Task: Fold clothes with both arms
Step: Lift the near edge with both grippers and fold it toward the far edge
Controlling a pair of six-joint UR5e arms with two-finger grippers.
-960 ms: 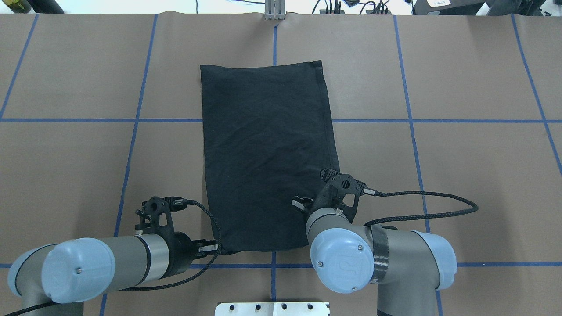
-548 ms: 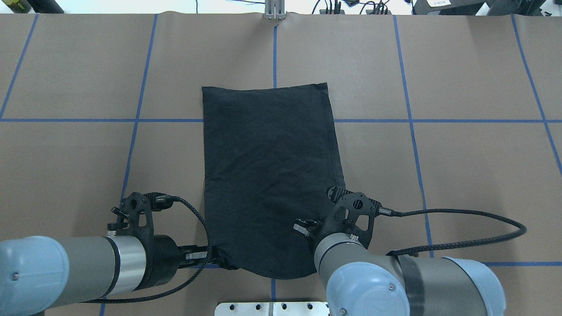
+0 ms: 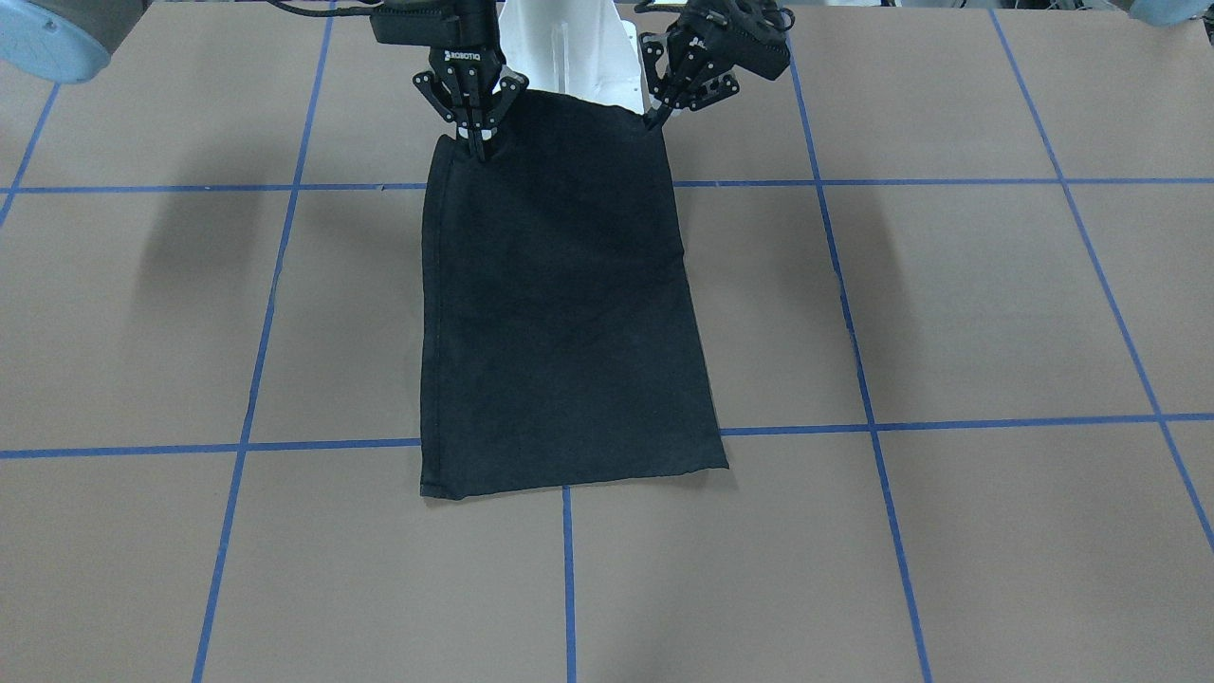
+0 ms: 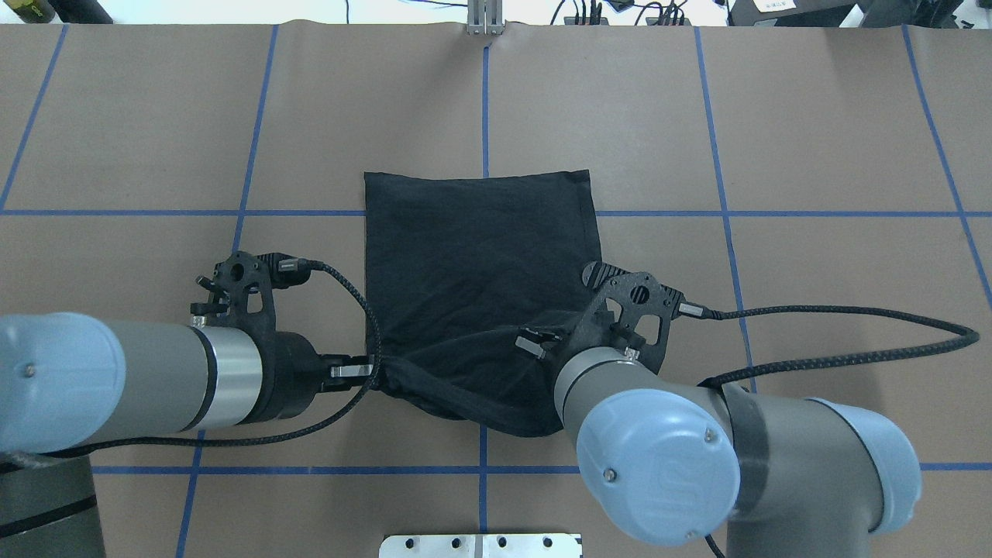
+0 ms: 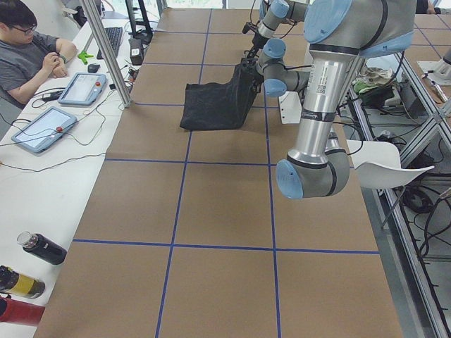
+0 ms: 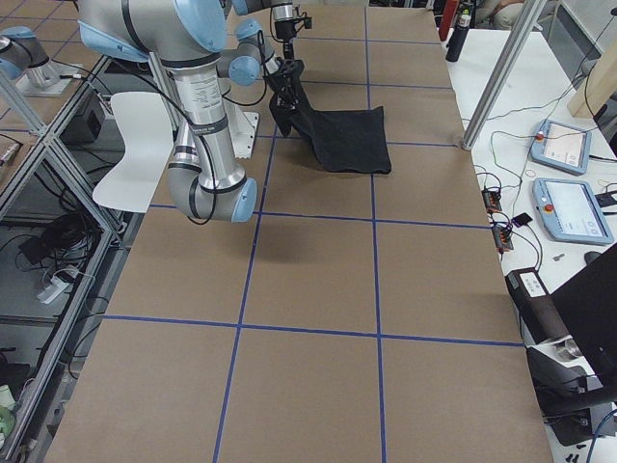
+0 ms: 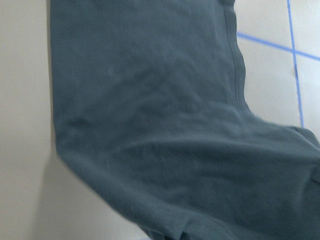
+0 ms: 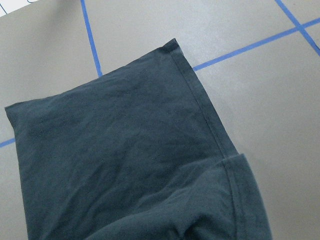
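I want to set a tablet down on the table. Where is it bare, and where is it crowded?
The table is bare on both sides of the T-shirt, out to its ends, and beyond the shirt's far hem toward the operators' edge. Crowded: the robot's edge, where the left gripper and right gripper hold the shirt's near corners lifted.

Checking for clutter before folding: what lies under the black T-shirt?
The T-shirt's far part lies on the brown table, over a blue tape line. Anything else beneath the cloth is hidden.
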